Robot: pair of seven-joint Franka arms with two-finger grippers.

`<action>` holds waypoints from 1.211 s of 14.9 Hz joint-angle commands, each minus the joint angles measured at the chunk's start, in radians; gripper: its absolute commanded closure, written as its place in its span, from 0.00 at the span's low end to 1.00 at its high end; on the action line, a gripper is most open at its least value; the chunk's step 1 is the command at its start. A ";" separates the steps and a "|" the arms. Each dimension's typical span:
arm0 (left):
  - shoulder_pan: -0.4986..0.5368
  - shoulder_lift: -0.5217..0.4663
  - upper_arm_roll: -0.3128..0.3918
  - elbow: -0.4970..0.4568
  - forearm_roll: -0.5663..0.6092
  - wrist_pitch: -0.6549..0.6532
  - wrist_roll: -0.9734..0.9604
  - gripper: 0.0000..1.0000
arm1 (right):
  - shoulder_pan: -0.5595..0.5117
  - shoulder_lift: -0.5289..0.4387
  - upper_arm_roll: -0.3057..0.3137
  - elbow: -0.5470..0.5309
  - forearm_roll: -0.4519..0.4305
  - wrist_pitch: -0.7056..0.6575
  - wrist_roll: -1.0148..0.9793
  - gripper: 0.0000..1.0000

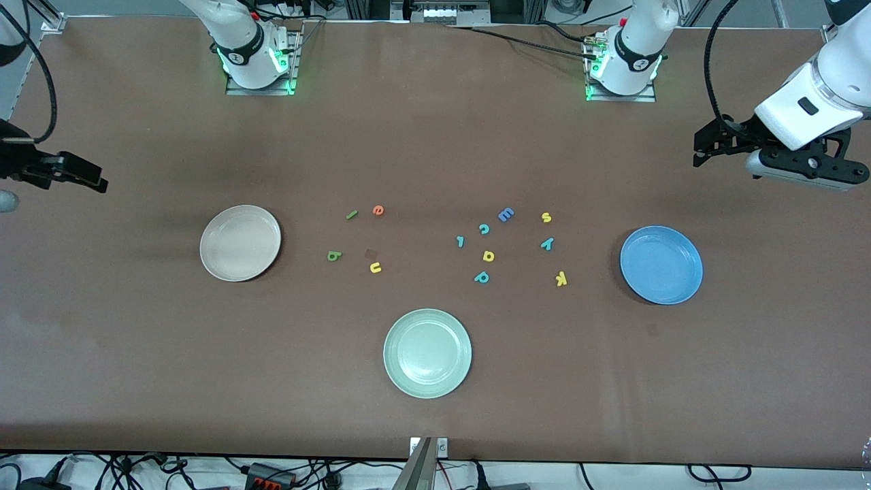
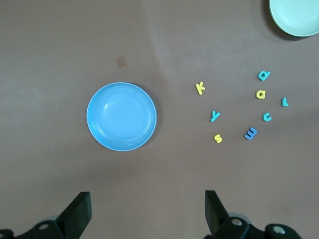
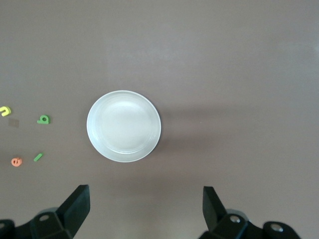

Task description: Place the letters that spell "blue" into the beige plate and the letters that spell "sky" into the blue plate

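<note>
The beige plate (image 1: 240, 243) (image 3: 123, 126) and the blue plate (image 1: 661, 265) (image 2: 121, 117) both lie empty. Between them the letters are scattered on the table. Green "b" (image 1: 333, 256), green "l" (image 1: 352, 215), yellow "u" (image 1: 375, 267) and orange "e" (image 1: 378, 210) lie beside the beige plate. Yellow "s" (image 1: 546, 217), teal "y" (image 1: 547, 243) and yellow "k" (image 1: 561, 278) lie beside the blue plate. My left gripper (image 1: 701, 148) (image 2: 148, 209) hangs open over bare table at the left arm's end. My right gripper (image 1: 95, 180) (image 3: 146, 206) hangs open over the right arm's end. Neither holds anything.
A pale green plate (image 1: 427, 352) sits nearer the front camera, midway between the other two. A blue "m" (image 1: 505, 215), teal "c" (image 1: 484, 229), teal hooked piece (image 1: 461, 241), yellow "a" (image 1: 488, 256) and teal "p" (image 1: 481, 277) lie among the letters.
</note>
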 commanded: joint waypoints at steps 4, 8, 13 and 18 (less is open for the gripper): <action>0.005 0.009 -0.004 0.030 0.019 -0.022 0.008 0.00 | 0.138 0.127 0.013 -0.006 0.002 0.049 -0.009 0.00; 0.005 0.009 -0.004 0.030 0.018 -0.024 0.006 0.00 | 0.259 0.225 0.013 -0.006 0.022 0.110 0.012 0.00; -0.001 0.012 -0.002 0.033 0.016 -0.024 0.006 0.00 | 0.324 0.331 0.013 -0.006 0.034 0.182 0.012 0.00; -0.007 0.067 -0.004 0.045 0.001 -0.133 0.005 0.00 | 0.374 0.413 0.013 -0.007 0.072 0.253 0.058 0.00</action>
